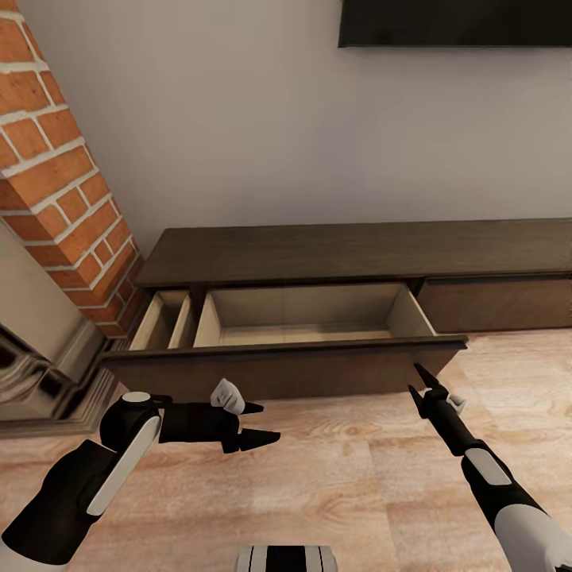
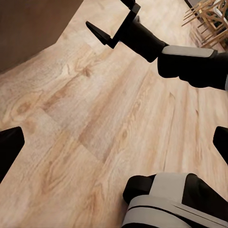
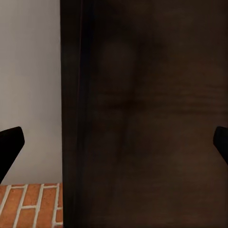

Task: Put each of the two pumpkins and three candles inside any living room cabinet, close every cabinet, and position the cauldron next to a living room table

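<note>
Right hand (image 1: 422,380) spread — just before cabinet (image 1: 357,253) drawer front (image 1: 286,369).

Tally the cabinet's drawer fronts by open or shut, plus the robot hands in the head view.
Open drawers: 1, the drawer pulled out of the cabinet, nothing seen inside
Shut drawer fronts: 1, the right front
Hands: 2, left hand, right hand, both empty
Total: 4

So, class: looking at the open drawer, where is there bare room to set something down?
The drawer's big compartment, between the divider and its right wall, lies bare. The narrow compartment by the brick pillar is tight. The cabinet top is bare too. Both grippers, left and right, hang before the front.
</note>
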